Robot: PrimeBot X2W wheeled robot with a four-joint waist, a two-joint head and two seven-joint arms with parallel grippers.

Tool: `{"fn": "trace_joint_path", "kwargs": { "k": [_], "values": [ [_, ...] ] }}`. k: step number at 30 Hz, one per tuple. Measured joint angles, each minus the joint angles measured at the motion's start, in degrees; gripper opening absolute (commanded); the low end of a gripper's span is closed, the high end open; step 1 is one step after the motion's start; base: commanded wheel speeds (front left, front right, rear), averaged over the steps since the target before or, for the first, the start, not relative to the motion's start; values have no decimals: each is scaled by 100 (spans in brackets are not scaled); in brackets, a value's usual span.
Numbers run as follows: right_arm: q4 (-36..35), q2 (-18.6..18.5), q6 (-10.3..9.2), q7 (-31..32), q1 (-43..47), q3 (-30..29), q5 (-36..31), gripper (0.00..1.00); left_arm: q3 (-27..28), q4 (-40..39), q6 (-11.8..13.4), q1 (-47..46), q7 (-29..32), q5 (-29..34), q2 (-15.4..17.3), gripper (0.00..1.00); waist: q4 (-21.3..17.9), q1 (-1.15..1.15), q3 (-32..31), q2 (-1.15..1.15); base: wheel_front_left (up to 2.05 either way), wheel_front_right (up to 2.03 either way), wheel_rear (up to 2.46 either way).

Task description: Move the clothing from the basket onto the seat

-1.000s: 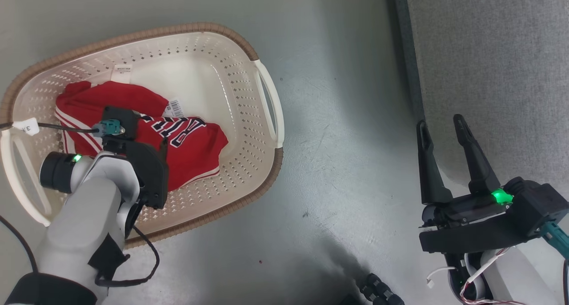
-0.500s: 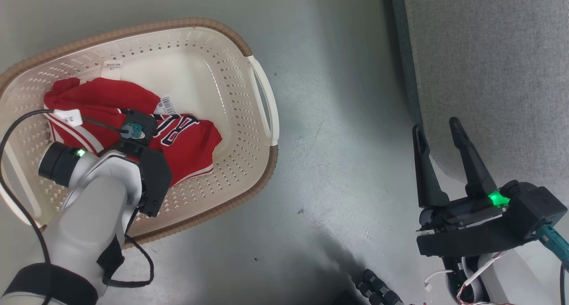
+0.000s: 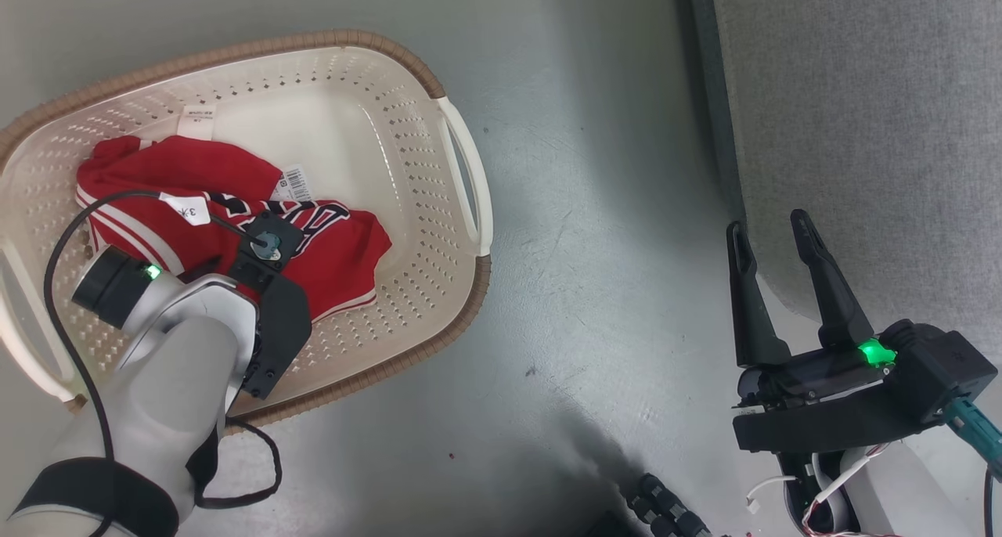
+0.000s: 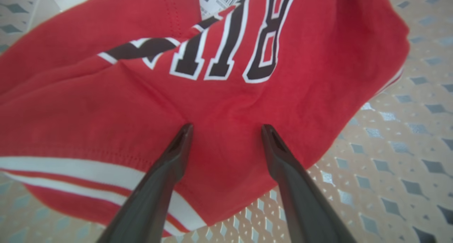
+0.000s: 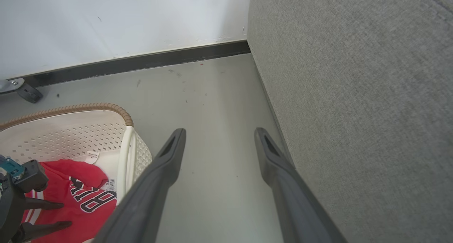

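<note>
Left end effector [image 4: 227, 126] agape over clothing [image 4: 106, 108]

- Bright, even light is given from above; a dull sheen is seen on the grey floor [image 3: 595, 232].
- A soft dark shadow is cast on it at the head view's lower middle, another along the seat [image 3: 861, 91].
- In the left wrist view the clothing [image 4: 226, 105] is shown sharp, while the basket [image 4: 407, 147] perforations are blurred toward the edges.
- The pale wall [image 5: 106, 20] is rendered brightest in the right wrist view.
</note>
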Motion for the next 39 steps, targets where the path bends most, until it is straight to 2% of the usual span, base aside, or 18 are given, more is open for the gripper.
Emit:
{"fn": "trace_joint_path", "kwargs": {
  "k": [1, 2, 3, 4, 5, 19, 39],
  "values": [
    [0, 10, 2, 0, 1, -3, -31, 100, 0, 3, -4, -1, -2, 0, -3, 100, 5, 0, -1, 0, 0, 0, 0],
    [0, 15, 10, 0, 1, -9, -44, 100, -2, 11, -4, -2, -4, 0, -8, 92, 11, 0, -1, 0, 0, 0, 0],
    [0, 16, 11, 0, 1, -19, -45, 100, -10, 20, -4, -5, -4, 3, -14, 44, 16, 0, -1, 0, 0, 0, 0],
    [0, 19, 18, 0, 1, -31, -49, 100, -15, 29, -5, -9, -5, 8, -20, 19, 22, 0, -1, 0, 0, 0, 0],
    [0, 21, 18, 0, 2, -41, -71, 100, -14, 34, -7, -12, -8, 8, -26, 0, 27, 0, -2, 0, 0, 0, 0],
    [108, 81, 143, 0, -9, -189, -145, 100, 74, 100, -115, -57, -409, -69, -110, 0, 94, 0, -76, 0, 0, 0, 0],
    [430, 141, 302, 0, -222, -437, -188, 100, 456, 2, -361, 98, -1491, -632, -347, 0, 246, 0, -887, 0, 0, 0, 0]
  ]
}}
